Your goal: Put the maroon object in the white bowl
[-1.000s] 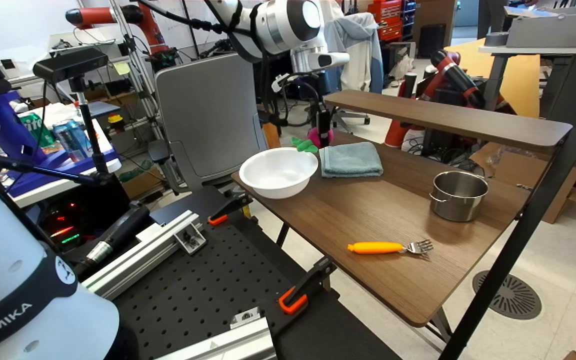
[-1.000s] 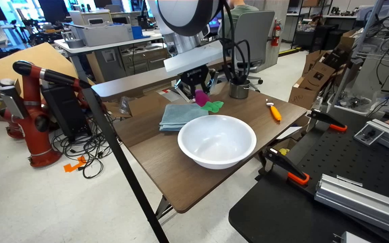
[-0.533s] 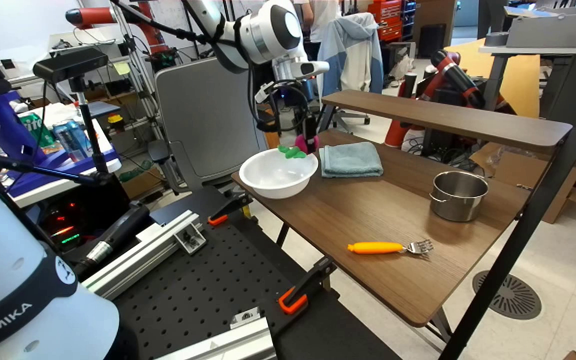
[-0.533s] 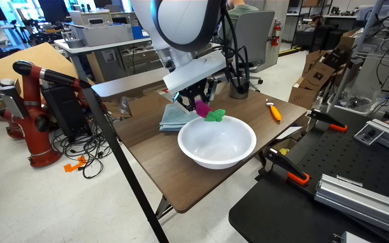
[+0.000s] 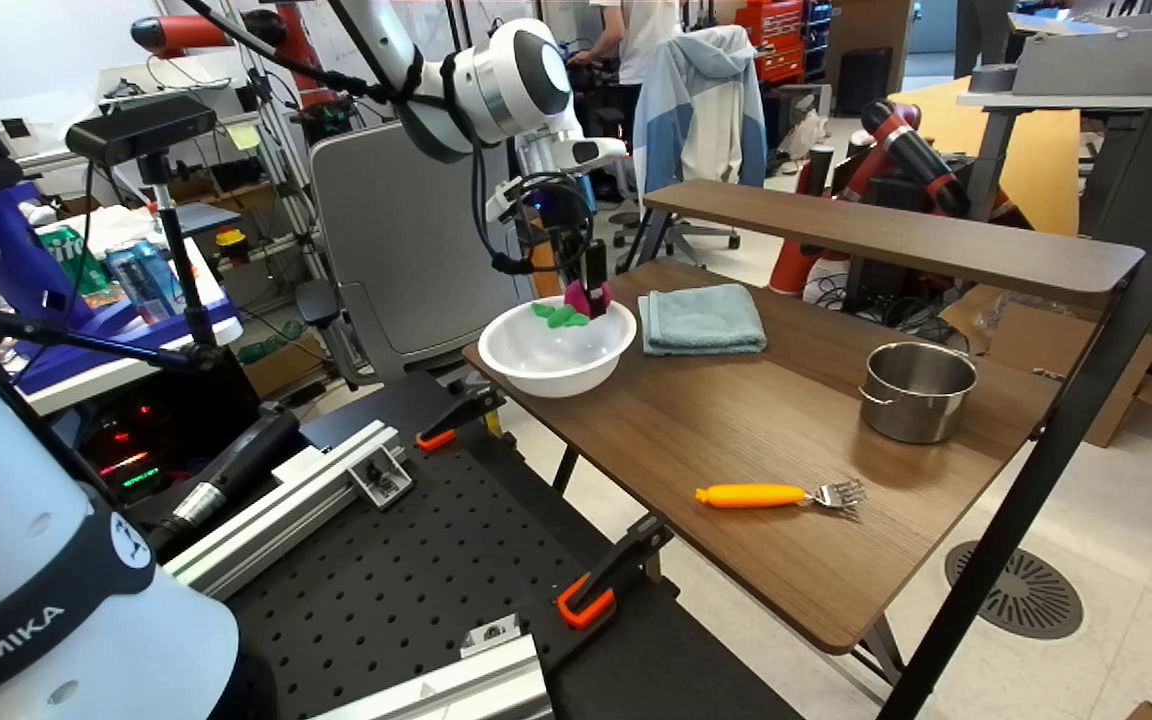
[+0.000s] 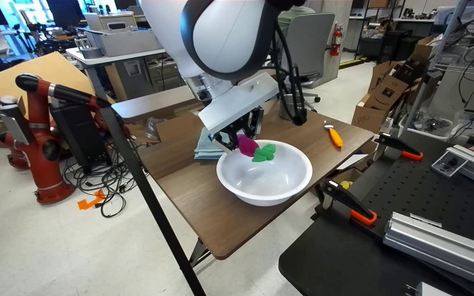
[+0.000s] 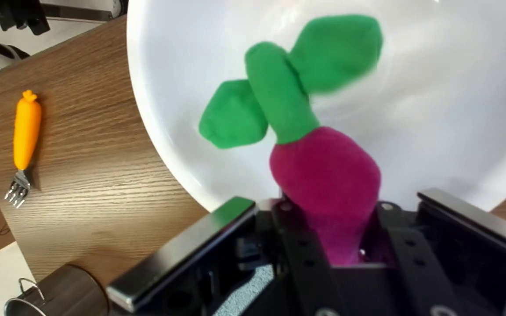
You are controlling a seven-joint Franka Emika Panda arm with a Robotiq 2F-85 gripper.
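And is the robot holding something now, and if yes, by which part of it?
The maroon object, pinched between the fingers by its magenta body, at the end away from the green leaves.

I see my white arm, black cables, EMIKA lettering, and silver screws on the black gripper.

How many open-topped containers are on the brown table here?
2: the white bowl, beside the folded towel, and the steel pot, nearer the orange-handled fork. Cables partly cover the pot in an exterior view; a small one hidden behind something can't be ruled out.
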